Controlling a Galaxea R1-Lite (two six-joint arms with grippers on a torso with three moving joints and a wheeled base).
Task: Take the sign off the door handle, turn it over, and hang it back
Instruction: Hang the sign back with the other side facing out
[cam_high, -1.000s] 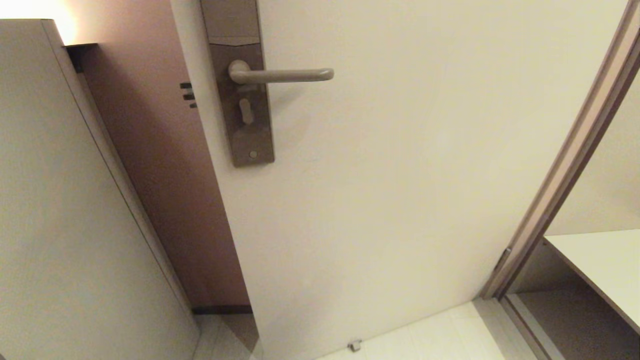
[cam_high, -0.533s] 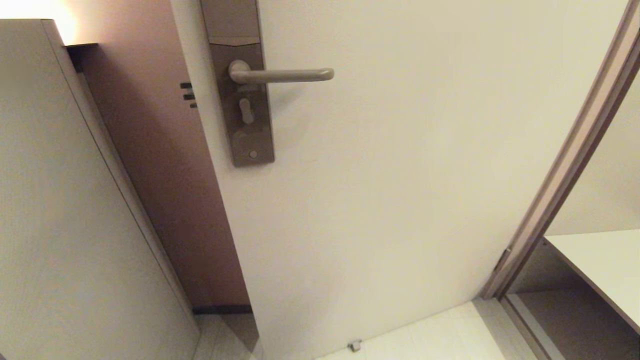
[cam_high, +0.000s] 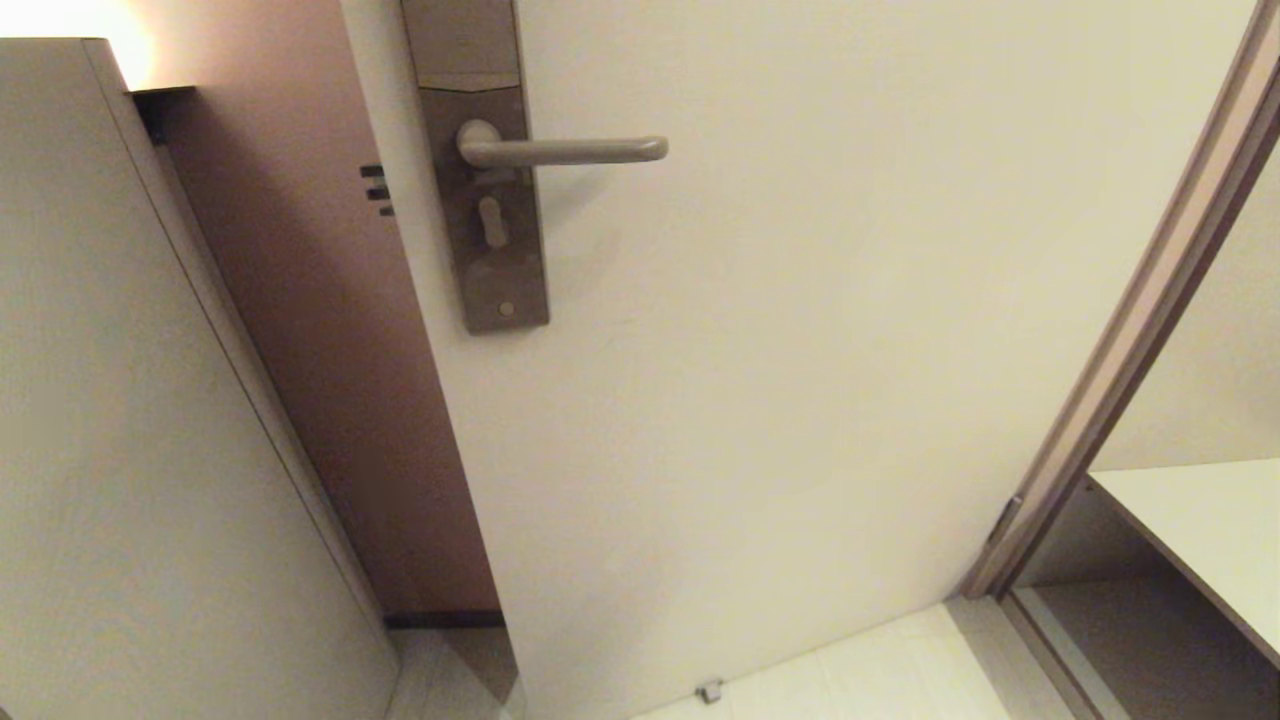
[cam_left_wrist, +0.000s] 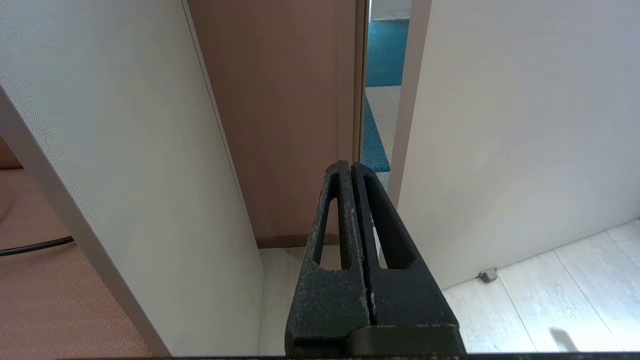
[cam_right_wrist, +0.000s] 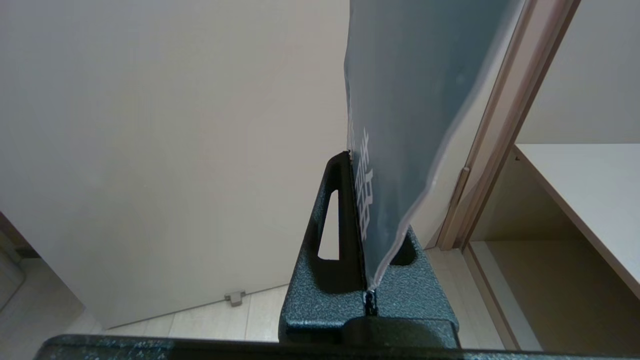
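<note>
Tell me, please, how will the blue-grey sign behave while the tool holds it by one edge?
The sign is pinched by the right tool and stands straight up, so it is probably fairly stiff. It looks thin, so likely light. Its glossy clear edge suggests it may slip.

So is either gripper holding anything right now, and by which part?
The right gripper pinches the sign by a lower corner, blue-grey side showing. The left gripper is shut on nothing.

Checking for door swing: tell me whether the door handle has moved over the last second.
No. In the head view the door handle sits at the same spot against the cabinet edge on the left as before.
</note>
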